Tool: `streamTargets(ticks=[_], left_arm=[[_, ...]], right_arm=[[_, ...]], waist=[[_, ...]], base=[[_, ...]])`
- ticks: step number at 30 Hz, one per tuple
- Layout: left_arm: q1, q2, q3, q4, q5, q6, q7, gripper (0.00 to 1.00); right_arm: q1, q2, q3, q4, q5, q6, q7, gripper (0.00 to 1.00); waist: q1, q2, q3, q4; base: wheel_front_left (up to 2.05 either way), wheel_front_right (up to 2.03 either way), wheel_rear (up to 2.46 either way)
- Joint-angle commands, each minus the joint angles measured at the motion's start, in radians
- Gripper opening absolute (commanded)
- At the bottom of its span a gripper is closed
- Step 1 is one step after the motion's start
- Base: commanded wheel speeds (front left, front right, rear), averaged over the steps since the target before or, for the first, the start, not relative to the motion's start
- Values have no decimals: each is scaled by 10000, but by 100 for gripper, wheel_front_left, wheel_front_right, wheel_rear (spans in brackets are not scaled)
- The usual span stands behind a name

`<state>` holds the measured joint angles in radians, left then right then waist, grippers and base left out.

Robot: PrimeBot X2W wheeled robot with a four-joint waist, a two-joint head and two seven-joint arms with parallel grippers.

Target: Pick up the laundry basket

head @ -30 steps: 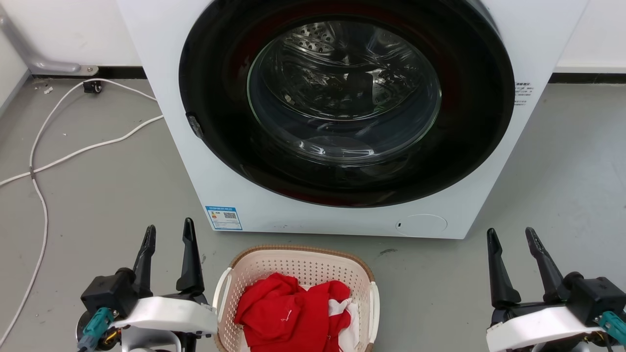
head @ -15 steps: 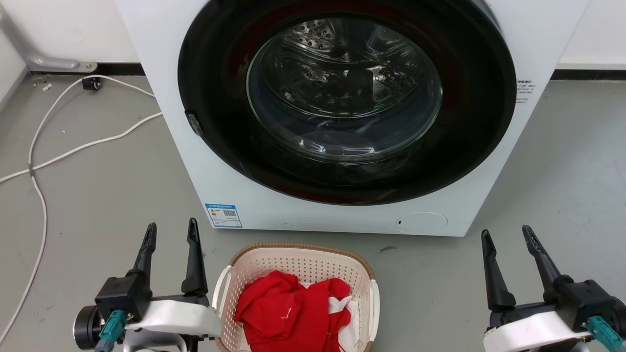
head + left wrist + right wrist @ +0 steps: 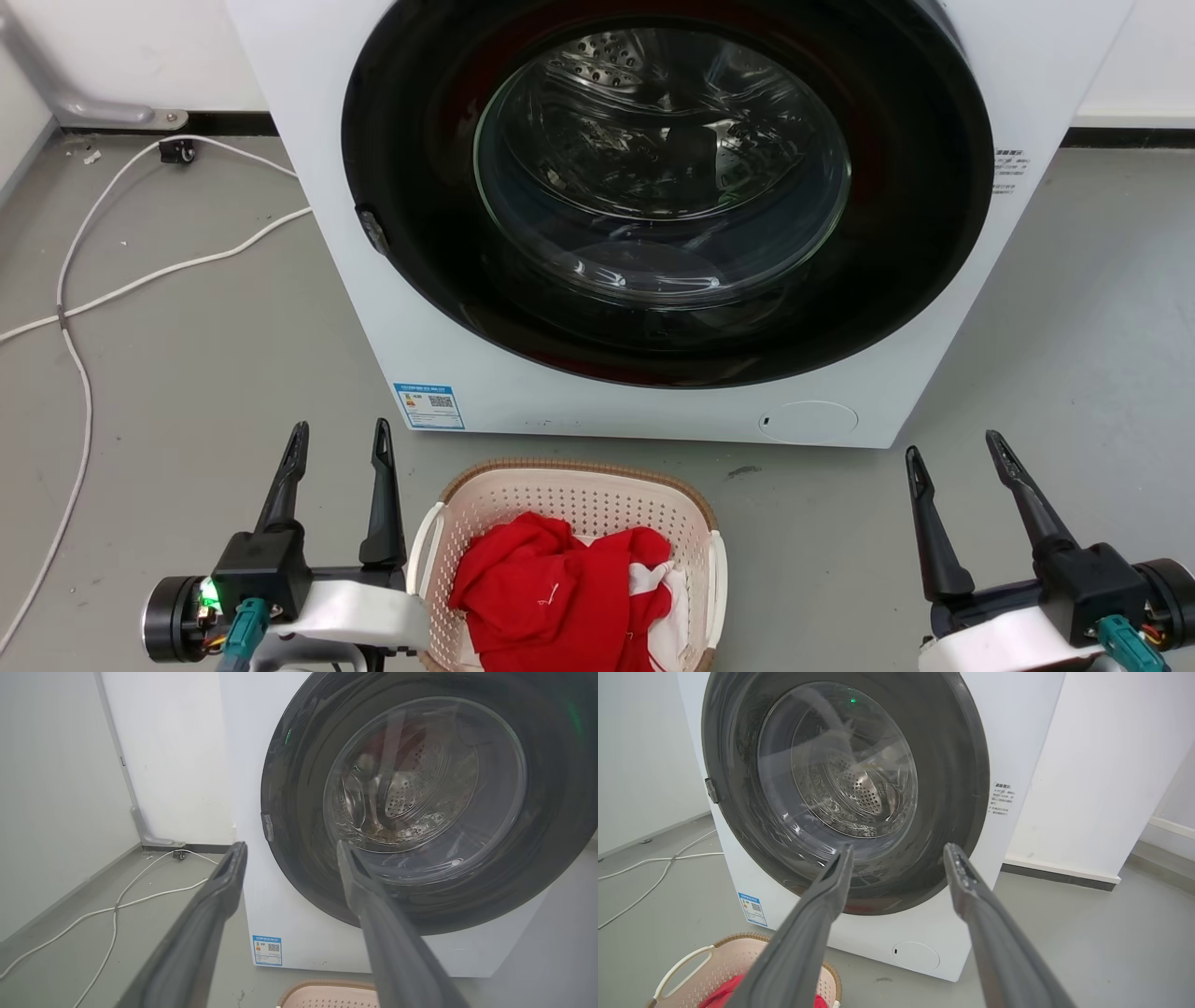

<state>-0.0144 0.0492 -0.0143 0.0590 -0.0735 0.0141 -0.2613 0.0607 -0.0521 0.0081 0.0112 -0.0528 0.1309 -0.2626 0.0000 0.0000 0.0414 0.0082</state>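
- The grey floor carries everything here. The laundry basket stands on it unlifted, so the main step of the task is not yet done.
- The washing machine, its door shut, rises just behind the basket with a strip of bare floor between them. It plays no part in the pick-up.
- The basket sits upright at the bottom middle of the head view, between the two arms. Its near end is cut off by the picture's edge.
- Red clothing, with a little white cloth, is heaped inside below the rim. I judge it a light, soft load that should not spill in a level lift.
- The right pincer is spread wide and empty, well apart from the basket's right side. It has the longer way to go.
- The left pincer is also spread and empty, just beside the basket's left wall. Its fingers point on toward the machine.
- The white side handles are untouched. What is left, as I judge it, is nearly everything: bring a pincer to each handle, close, then raise both together.
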Motion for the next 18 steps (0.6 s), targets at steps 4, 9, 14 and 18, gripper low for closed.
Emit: streamTargets(ticks=[4,9,14,18], left_arm=[[130,20,19,67,62,34,-47,100],[136,20,22,154,79,56,-47,100],[159,20,23,203,87,99,-47,100],[149,20,25,221,102,122,-47,100]], right_arm=[[86,32,-72,43,-74,-3,-31,100],[82,32,-169,104,-106,-3,-30,100],[97,32,-256,133,-78,-3,-30,100],[93,32,-291,164,10,-3,-30,100]], waist=[[0,0,-32,14],[0,0,-64,31],[0,0,-75,32],[0,0,-71,28]], base=[[0,0,0],[0,0,0],[0,0,0],[0,0,0]])
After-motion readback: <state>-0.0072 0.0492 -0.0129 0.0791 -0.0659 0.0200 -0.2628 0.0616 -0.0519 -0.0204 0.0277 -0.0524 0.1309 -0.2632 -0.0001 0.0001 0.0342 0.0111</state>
